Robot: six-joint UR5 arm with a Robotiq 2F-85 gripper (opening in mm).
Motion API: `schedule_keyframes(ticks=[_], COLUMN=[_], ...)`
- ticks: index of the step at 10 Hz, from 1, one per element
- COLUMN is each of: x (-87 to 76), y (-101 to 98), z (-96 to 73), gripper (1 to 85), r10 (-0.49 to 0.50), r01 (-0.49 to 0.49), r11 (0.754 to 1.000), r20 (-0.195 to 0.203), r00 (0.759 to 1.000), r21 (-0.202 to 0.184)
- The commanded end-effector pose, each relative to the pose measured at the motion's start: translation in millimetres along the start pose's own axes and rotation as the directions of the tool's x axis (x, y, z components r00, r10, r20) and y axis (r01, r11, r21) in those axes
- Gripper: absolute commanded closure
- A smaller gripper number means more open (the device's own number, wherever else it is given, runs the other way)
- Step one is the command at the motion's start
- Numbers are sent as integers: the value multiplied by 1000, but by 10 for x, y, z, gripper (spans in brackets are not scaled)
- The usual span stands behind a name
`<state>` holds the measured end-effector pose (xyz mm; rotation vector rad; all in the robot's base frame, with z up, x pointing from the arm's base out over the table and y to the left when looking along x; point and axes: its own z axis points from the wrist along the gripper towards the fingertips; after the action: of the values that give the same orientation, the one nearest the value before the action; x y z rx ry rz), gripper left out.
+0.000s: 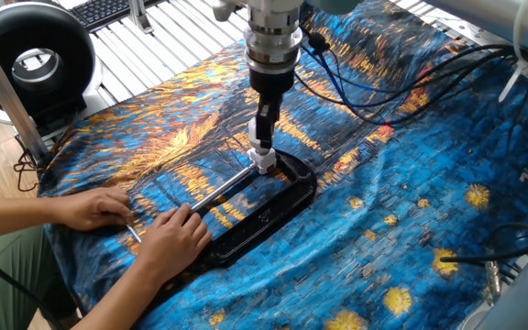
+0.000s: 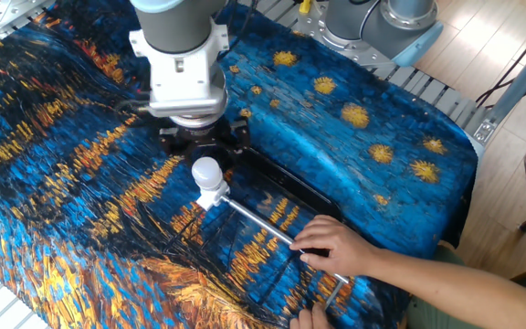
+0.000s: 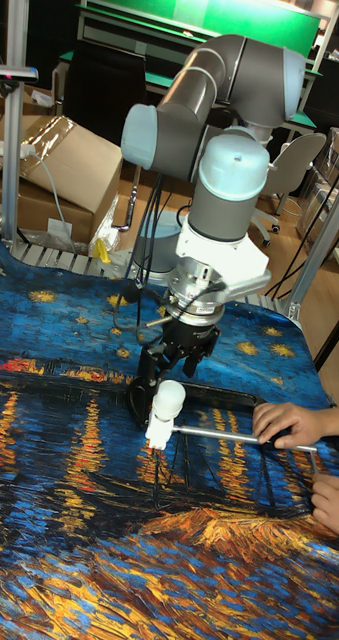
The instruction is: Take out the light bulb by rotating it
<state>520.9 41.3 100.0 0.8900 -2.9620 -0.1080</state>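
Note:
The light bulb [image 1: 258, 145] [image 2: 206, 172] [image 3: 169, 398] is small, white and frosted. It stands upright in a white socket [image 2: 215, 197] at the end of a metal rod [image 1: 223, 186]. My gripper [image 1: 263, 128] [image 2: 205, 151] [image 3: 179, 372] hangs straight down just above and behind the bulb. Its black fingers [image 2: 236, 143] are spread wider than the globe, so the gripper is open and holds nothing. In the other fixed view the bulb's globe shows fully in front of the fingers.
A person's hands [image 1: 168, 240] [image 2: 336, 245] hold the rod's far end by a black frame [image 1: 278, 206] on the blue and orange cloth. Cables [image 1: 401, 82] trail behind the arm. A black round device [image 1: 30, 60] stands at the left edge.

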Motion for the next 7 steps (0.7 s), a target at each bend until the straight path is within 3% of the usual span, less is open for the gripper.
schedule_keyframes(ticks=[1, 7], x=[-80, -166], y=[52, -71], z=[-32, 40], gripper=[187, 257], r10=[194, 255], r01=[-194, -256], r11=[981, 967], r20=[5, 19], r00=[981, 967], r21=[-23, 14])
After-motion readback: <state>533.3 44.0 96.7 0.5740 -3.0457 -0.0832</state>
